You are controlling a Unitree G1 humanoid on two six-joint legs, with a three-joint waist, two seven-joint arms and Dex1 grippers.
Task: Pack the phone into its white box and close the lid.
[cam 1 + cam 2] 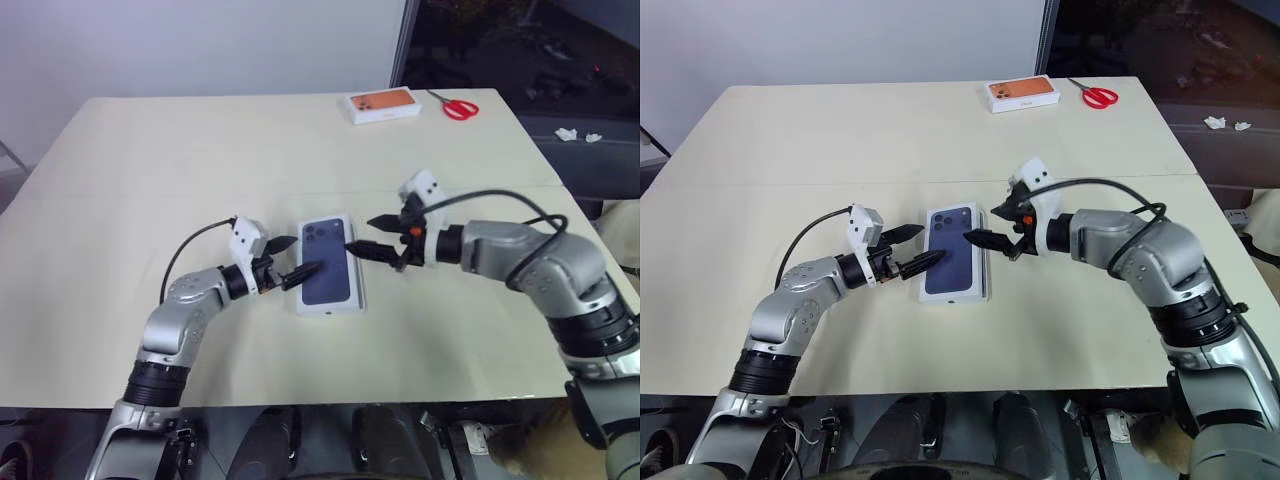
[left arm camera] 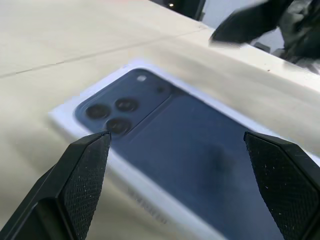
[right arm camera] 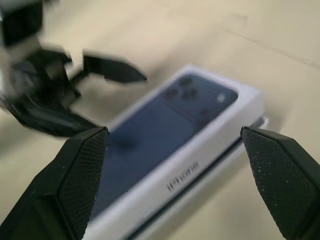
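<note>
Two grippers flank the lid (image 1: 329, 263), which you see sitting on the white box (image 3: 239, 145) mid-table toward the near edge, not quite seated: a dark gap shows along one side. Your left gripper (image 1: 292, 263) and right gripper (image 1: 372, 236) both have fingers spread, pinching nothing, likely poised to press it down. You can't see the phone; presumably it's inside. An orange-pictured box (image 1: 383, 105) and red scissors (image 1: 456, 106) lie by the far edge, obstructing nothing.
</note>
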